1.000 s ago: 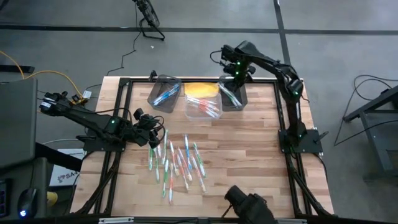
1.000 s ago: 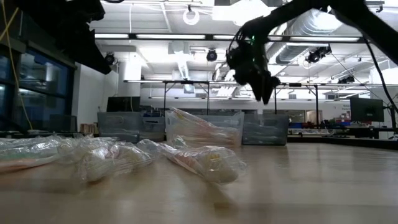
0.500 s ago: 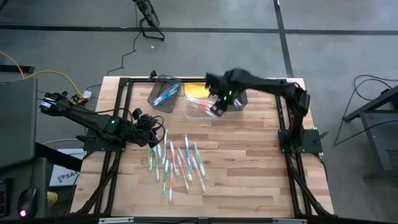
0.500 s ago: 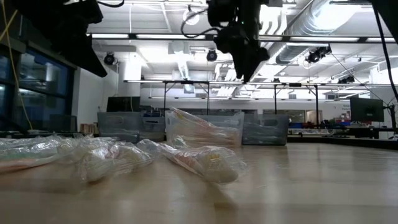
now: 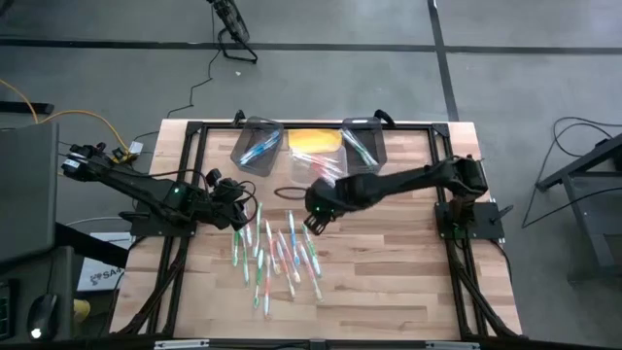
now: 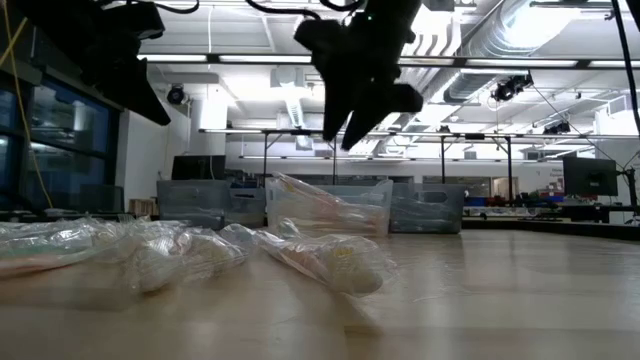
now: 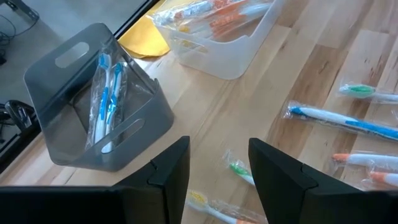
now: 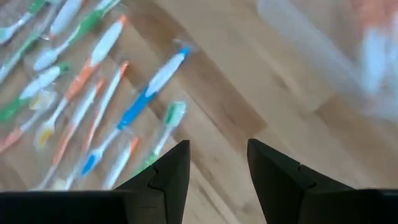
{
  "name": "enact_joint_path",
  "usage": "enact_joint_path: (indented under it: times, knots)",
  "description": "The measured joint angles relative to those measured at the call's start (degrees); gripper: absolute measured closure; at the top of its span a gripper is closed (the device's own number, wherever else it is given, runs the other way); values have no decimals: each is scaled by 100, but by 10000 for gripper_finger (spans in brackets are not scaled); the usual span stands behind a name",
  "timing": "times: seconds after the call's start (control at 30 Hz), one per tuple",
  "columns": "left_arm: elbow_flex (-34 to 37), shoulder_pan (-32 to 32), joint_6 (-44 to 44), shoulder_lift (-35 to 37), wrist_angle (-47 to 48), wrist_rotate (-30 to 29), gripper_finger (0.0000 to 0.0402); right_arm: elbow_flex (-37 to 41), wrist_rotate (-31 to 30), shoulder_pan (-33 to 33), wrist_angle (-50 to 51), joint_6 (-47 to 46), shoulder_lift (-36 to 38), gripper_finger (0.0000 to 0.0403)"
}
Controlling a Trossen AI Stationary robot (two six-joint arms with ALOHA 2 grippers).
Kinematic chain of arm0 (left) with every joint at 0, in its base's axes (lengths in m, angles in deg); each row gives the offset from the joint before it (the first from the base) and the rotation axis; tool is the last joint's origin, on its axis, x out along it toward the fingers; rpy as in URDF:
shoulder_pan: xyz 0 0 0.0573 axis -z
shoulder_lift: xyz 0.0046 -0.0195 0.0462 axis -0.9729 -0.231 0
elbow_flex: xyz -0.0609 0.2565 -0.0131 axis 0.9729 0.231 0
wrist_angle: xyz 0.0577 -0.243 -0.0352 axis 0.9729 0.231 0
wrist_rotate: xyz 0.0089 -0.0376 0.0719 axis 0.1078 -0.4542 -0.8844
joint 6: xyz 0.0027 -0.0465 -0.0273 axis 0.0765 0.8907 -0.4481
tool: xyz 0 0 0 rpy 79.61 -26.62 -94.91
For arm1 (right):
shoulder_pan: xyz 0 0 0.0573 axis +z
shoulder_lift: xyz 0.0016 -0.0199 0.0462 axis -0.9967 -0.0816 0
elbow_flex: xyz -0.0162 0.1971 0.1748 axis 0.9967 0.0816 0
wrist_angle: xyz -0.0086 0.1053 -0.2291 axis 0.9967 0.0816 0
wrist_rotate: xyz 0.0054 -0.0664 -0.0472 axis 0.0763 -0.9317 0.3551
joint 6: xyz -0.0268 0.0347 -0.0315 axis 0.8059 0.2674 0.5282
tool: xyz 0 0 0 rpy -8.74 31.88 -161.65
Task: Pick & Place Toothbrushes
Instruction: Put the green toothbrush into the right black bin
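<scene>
The right gripper (image 5: 313, 220) reaches out over the middle of the light wooden slatted table (image 5: 408, 262), hanging above the far edge of the scattered toothbrushes (image 5: 277, 255) — thin plastic sticks with green, blue, orange-pink and white handles, most of them in clear wrappers. Its two dark fingers (image 8: 168, 174) stand apart with bare wood showing between them, and they hold nothing. In the right wrist view a blue-and-white toothbrush (image 8: 151, 87) lies just beyond the fingertips, with a green-headed one (image 8: 168, 124) beside it.

The left gripper (image 5: 241, 210) sits at the left end of the same pile, well above the table. Its fingers (image 7: 168, 171) are also spread and empty, and a small wrapped green brush (image 7: 239, 171) lies on the wood in the gap ahead of them.

At the far edge of the table stand three rectangular plastic bins. The smoky grey bin on the left (image 5: 257, 146) holds blue-handled brushes; in the left wrist view it is tilted, the brushes leaning upright inside (image 7: 107, 93). The clear middle bin (image 5: 313, 163) holds orange-pink ones and rests partly on a yellow flat envelope (image 5: 313, 140). The dark bin on the right (image 5: 361, 144) holds green ones.

In the low view the wrapped brushes (image 6: 320, 258) lie in a crinkled heap in the foreground — the right gripper (image 6: 345, 135) is well above them.
</scene>
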Motion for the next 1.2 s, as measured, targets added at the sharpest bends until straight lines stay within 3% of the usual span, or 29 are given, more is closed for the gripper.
enact_joint_path:
  times: [0.13, 0.43, 0.9, 1.2]
  knots:
    - [0, 0, 0, 0, 0, 6, 242, 460, -487, 129, -760, -434, 0, 242]
    - [0, 1, 31, 0, -66, 172, 242, 1188, -950, 534, -2362, -512, -303, 226]
    - [-2, -1, 157, 1, -70, 393, 242, 1190, -2027, 1083, -3150, -745, -1104, 229]
    - [-2, -1, 179, 1, -67, 411, 242, 1179, -2078, 1112, -3642, -664, -1526, 230]
